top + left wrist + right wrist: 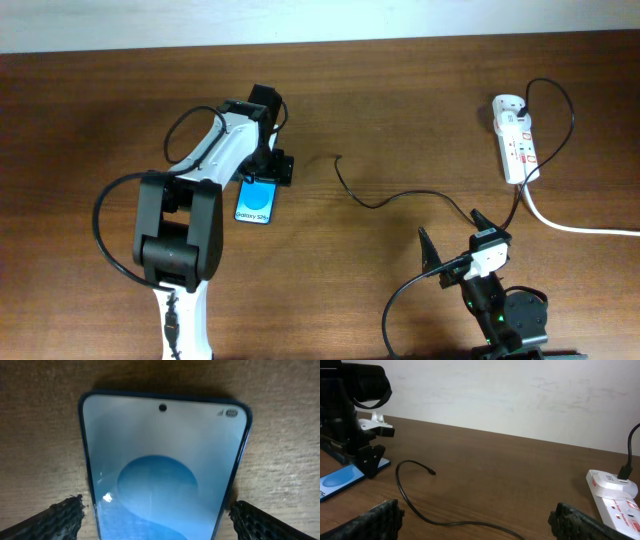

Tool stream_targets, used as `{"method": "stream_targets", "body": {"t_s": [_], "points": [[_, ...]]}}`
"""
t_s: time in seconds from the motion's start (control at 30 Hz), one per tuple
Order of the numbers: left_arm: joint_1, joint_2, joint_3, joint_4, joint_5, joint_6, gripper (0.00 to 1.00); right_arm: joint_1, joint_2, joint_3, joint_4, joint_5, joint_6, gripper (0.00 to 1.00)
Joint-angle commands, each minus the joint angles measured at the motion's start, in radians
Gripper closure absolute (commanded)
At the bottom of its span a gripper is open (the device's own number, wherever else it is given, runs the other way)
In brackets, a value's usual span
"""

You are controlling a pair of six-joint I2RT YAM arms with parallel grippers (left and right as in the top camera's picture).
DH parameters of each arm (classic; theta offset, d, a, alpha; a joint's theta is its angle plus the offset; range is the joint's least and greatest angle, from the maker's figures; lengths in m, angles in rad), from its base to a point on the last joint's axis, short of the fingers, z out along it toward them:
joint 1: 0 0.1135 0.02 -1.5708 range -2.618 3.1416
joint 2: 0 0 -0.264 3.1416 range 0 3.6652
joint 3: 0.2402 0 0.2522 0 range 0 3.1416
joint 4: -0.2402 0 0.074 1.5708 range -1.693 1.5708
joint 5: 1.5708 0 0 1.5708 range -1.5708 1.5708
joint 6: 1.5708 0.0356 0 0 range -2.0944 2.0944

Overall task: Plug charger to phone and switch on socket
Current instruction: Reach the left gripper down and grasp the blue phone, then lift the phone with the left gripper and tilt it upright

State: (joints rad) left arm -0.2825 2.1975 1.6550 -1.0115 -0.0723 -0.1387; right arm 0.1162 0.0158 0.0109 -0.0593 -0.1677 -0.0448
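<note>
The phone point(255, 203) lies flat on the table with its blue screen up, and fills the left wrist view point(160, 450). My left gripper point(268, 172) is open and straddles the phone's end, one finger on each side point(160, 520), with a narrow gap at both edges. The charger point(375, 200), a thin black cable, runs from its free plug tip point(432, 472) to an adapter in the socket point(515, 135), a white power strip. My right gripper point(455, 238) is open and empty above the table near the cable point(477, 520).
The socket's thick white cord point(580, 228) runs off to the right edge. The socket also shows at the right of the right wrist view point(615, 497). A white wall stands behind the table's far edge.
</note>
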Motion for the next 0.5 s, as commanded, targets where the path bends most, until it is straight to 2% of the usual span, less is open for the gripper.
{"method": "stream_targets", "body": {"t_s": [0.0,0.2,0.3,0.47], "points": [[-0.005,0.009,0.004,0.012,-0.015,0.013,0.01,-0.005,-0.007,-0.005,-0.005,-0.012,0.0,0.02],[-0.006,0.009,-0.117,0.103,0.035,0.012,0.0,-0.005,-0.007,-0.005,-0.005,-0.012,0.0,0.01],[-0.006,0.009,-0.129,0.086,0.035,0.012,0.05,-0.005,-0.007,-0.005,-0.005,-0.012,0.0,0.01],[-0.005,0.009,-0.129,0.046,0.016,0.013,0.03,-0.005,-0.007,-0.005,-0.005,-0.012,0.0,0.02]]}}
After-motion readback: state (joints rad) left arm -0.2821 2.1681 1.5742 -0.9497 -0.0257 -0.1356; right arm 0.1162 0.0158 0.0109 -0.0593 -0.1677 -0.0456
